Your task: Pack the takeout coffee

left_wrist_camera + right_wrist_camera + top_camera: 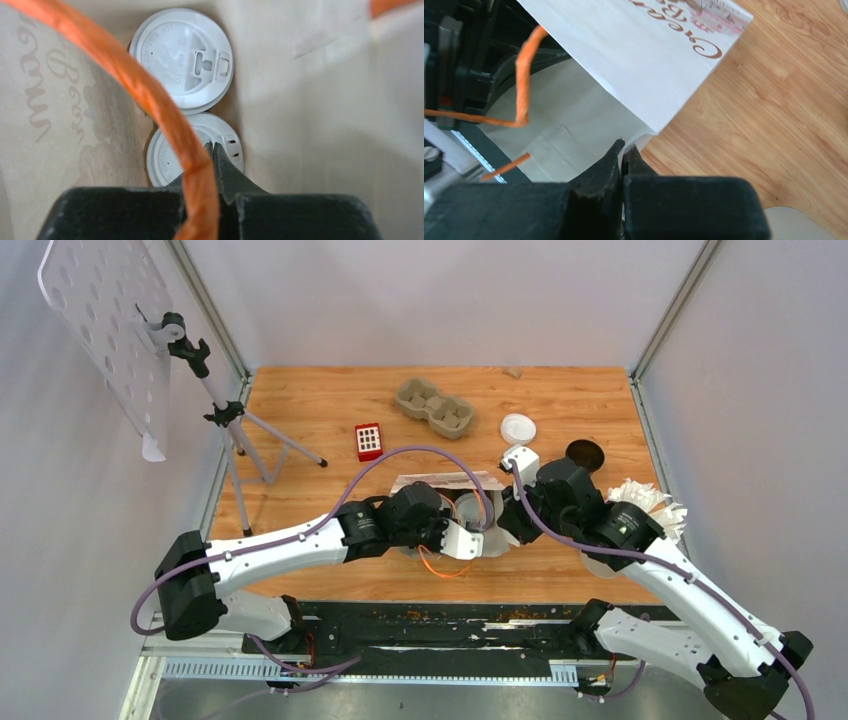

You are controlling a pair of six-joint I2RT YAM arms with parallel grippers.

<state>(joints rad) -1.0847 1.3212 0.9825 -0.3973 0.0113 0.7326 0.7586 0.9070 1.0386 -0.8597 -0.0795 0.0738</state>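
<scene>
Two lidded takeout coffee cups (182, 57) stood inside the paper bag (639, 55). Jaws of the left gripper (214, 146), above the cups, and the right gripper (622, 145), at the bag's rim, were pressed together. The orange handle (150, 100) lying across the left gripper might snag, toppling the bag.

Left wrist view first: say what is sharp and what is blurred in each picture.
Left wrist view: the orange bag handle near the lens is blurred, the upper cup lid sharp enough to show its embossing. Right wrist view: the paper bag and its print are crisp, the table too. Top view: even light, no glare.
</scene>
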